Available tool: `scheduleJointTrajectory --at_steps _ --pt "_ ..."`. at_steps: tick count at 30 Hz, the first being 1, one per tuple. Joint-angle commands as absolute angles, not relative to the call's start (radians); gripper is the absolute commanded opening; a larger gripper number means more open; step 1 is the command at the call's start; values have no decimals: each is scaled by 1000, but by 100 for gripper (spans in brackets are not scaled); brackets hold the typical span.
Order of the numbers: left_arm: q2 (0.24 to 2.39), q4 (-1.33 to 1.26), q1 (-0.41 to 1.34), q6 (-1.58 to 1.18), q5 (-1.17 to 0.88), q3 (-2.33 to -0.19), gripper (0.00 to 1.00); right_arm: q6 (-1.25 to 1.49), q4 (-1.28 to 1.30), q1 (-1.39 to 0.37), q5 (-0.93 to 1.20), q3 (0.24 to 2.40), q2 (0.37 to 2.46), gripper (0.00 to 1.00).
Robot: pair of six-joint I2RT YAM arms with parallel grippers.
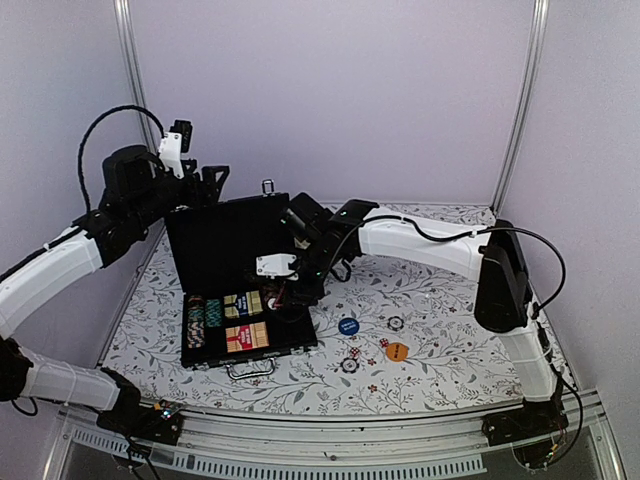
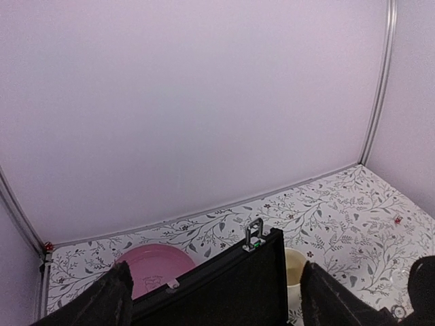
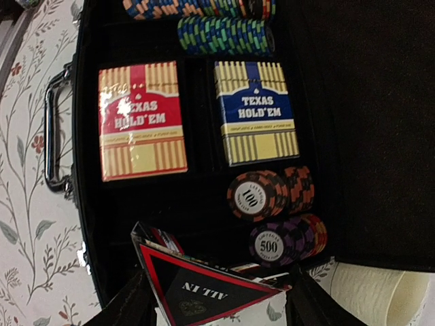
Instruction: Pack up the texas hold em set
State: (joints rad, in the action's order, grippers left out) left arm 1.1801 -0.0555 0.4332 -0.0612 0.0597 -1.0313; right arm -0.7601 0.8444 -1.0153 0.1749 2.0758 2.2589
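Note:
The black case (image 1: 225, 245) lies open at the left centre with its lid upright. Its tray holds striped chips (image 1: 204, 320), a red deck (image 3: 141, 121), a blue deck (image 3: 257, 112) and more chip stacks (image 3: 272, 197). My right gripper (image 1: 283, 296) hovers over the tray's right end. In the right wrist view it (image 3: 217, 309) is shut on a black triangular ALL IN plaque (image 3: 204, 285) with a red border. My left gripper (image 1: 205, 185) is open above the lid's top left edge, and its fingers (image 2: 112, 299) are empty.
A blue round button (image 1: 348, 326), an orange round button (image 1: 397, 351) and two loose chips (image 1: 396, 323) lie on the floral table right of the case. A pink plate (image 2: 153, 268) and cream mug (image 2: 294, 272) stand behind the lid.

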Motion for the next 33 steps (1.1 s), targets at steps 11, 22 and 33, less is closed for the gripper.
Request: scheduleJointTrajectory --at_steps 11,22,33 --pt "1076 -103 329 -106 92 -994 85 -682 521 -1080 149 2273 2464 56" --pt "1067 -105 319 -111 74 -992 85 -695 379 -1087 93 2368 2585 56" --pt "1062 -107 296 -125 46 -992 85 -746 351 -1100 42 2365 2638 58"
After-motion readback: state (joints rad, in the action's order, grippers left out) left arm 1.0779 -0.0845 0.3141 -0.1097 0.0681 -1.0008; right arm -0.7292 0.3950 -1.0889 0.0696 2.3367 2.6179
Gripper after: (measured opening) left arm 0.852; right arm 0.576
